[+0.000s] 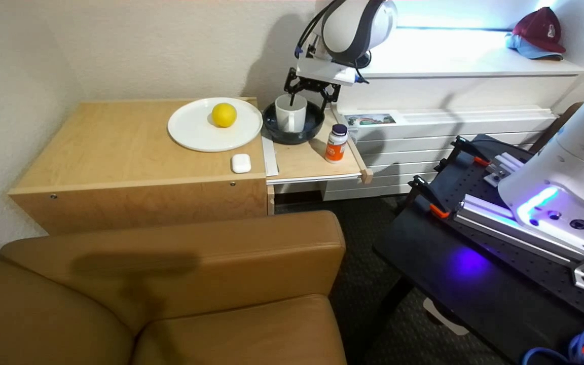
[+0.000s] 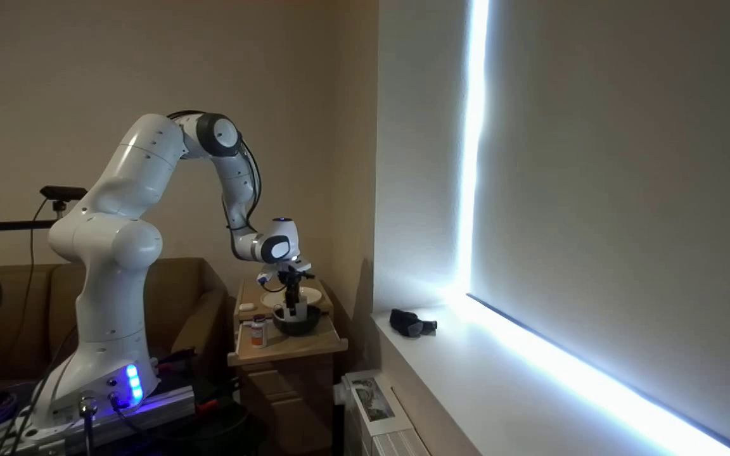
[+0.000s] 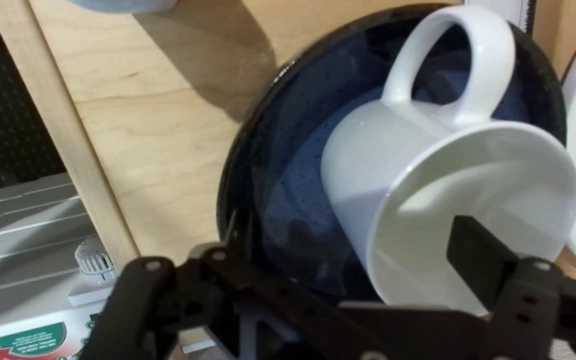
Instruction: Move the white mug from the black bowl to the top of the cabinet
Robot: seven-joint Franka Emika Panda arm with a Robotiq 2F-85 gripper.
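Note:
The white mug (image 1: 290, 121) stands in the black bowl (image 1: 302, 137), its handle toward the camera in an exterior view. The bowl sits on a pulled-out wooden section at the end of the tan cabinet (image 1: 124, 137). My gripper (image 1: 308, 104) is above the bowl, pointing down and open. In the wrist view, the gripper (image 3: 350, 225) has one finger inside the opening of the mug (image 3: 368, 145). The other finger is outside the mug, over the rim side of the bowl (image 3: 293, 165). A gap shows between the outer finger and the mug wall.
A white plate (image 1: 190, 132) with a yellow ball (image 1: 224, 115) lies on the cabinet top beside the bowl. A small white case (image 1: 241, 163) lies near the front edge. A pill bottle (image 1: 336, 144) stands close to the bowl. A wall and radiator (image 1: 449, 121) border the area.

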